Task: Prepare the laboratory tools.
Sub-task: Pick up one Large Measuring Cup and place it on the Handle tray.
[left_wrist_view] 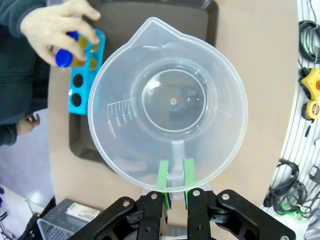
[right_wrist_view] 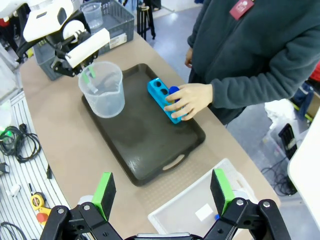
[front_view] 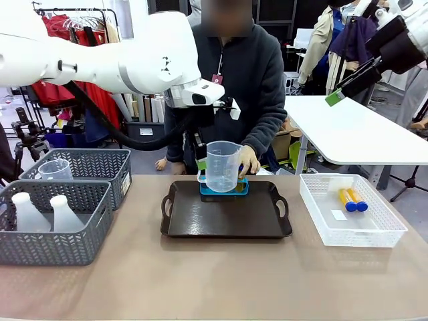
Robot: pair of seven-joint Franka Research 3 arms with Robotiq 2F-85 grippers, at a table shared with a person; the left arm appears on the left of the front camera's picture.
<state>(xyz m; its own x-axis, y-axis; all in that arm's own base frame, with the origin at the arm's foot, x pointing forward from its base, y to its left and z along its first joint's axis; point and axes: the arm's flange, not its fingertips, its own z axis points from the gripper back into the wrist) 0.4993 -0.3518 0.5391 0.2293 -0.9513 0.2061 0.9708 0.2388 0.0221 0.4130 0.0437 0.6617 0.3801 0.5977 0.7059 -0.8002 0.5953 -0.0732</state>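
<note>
Far L: front grey basket (front_view: 53, 251) w/ two frosted white conical flasks (front_view: 30, 212); rear grey basket (front_view: 100, 164) behind it w/ a spare clear beaker (front_view: 55, 170). Centre: L gripper (left_wrist_view: 175, 172) clamped tight on the handle of the clear measuring beaker (front_view: 223, 167), upright, mouth up, over the black tray (front_view: 226, 221) on its near side. Can't tell if the base touches the tray. Blue tube rack (left_wrist_view: 75, 85) sits just behind the beaker on the tray. Person's hand (left_wrist_view: 57, 30) at the rack, holding a blue-capped tube (left_wrist_view: 64, 57). R side: white mesh basket (front_view: 381, 227) w/ two yellow tubes (front_view: 351, 199), blue caps. R gripper (right_wrist_view: 162, 189) up high above the table, jaws spread wide, nothing in them.
</note>
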